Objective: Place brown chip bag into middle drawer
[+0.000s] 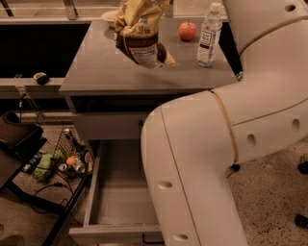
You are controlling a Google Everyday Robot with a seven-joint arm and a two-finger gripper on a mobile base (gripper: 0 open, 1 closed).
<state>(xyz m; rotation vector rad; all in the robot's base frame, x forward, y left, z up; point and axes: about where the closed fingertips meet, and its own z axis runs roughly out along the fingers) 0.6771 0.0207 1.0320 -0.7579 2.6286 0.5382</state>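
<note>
The brown chip bag point(142, 47) is a glossy tan bag with a dark-brown band and a white label. It hangs tilted in the air above the grey cabinet top point(96, 67), clear of the surface. My gripper point(140, 10) is shut on the bag's upper end at the top edge of the view. The middle drawer point(94, 192) stands pulled out low at the front, a deep grey box with a bare floor. My white arm point(211, 153) covers its right part. The shallower drawer point(108, 126) above it is closed.
A red apple point(187, 30) and a water bottle point(209, 34) stand at the back right of the cabinet top. A pale object point(109, 17) lies at the back. Left of the drawer is a wire basket with cans point(72, 156) and a black stand point(17, 144).
</note>
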